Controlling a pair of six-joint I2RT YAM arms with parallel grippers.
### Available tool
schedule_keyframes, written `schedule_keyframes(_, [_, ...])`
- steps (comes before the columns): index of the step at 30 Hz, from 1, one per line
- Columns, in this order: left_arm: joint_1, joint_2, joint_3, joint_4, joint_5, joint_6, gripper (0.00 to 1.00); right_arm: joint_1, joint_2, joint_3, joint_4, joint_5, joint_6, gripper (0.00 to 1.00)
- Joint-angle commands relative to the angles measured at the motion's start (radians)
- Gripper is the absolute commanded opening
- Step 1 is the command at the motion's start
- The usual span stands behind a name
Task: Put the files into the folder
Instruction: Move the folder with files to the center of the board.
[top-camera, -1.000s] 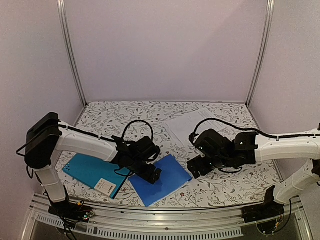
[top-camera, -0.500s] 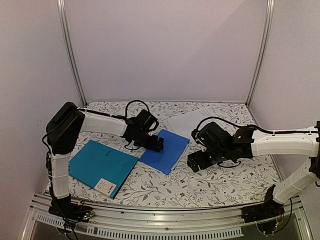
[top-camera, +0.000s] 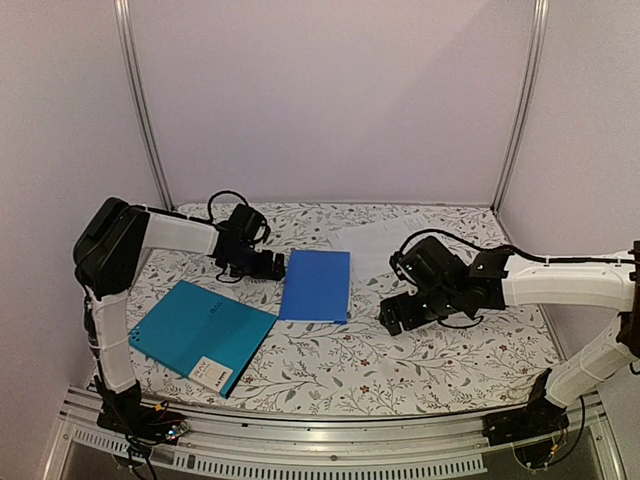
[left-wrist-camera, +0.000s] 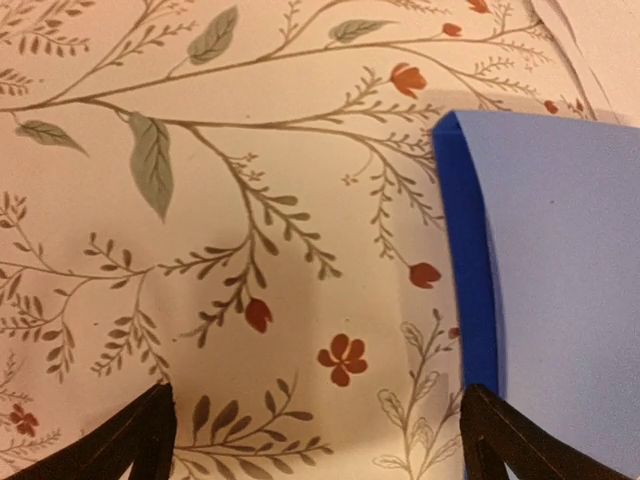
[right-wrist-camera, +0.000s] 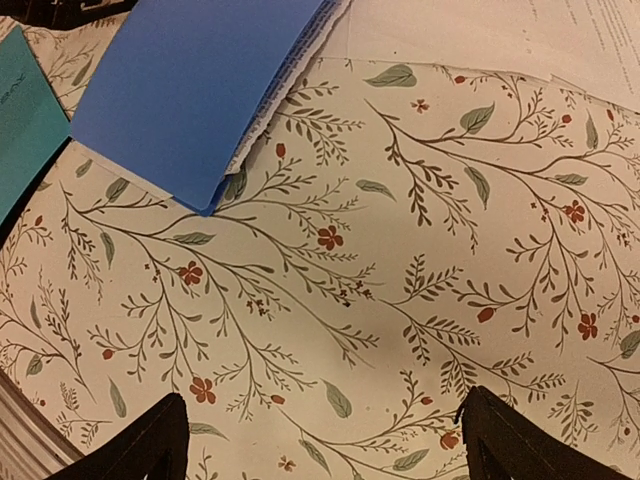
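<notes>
the files (top-camera: 390, 243) lie flat at the upper centre-right of the top view, well apart from the folder (top-camera: 195, 330), which lies closed at lower left. i judge it must be opened before any sheet goes in. the blue folder (top-camera: 317, 285) sits between them, its upper right corner meeting the sheets. the left gripper (top-camera: 272, 265) hangs spread and empty just beside the blue folder's left edge. the right gripper (top-camera: 392, 318), also spread and empty, hovers over bare cloth (top-camera: 420, 370) below the files, likely placed to reach the blue folder.
</notes>
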Motion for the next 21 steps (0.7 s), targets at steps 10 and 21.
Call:
schedule_keyframes(10, [0.065, -0.199, -0.189, -0.071, 0.007, -0.016, 1.0, -0.041, 0.327, 0.21, 0.2, -0.07, 0.038, 0.95])
schedule_keyframes(21, [0.067, -0.463, -0.331, -0.021, 0.068, -0.117, 0.99, -0.051, 0.677, 0.449, 0.256, -0.111, 0.124, 0.95])
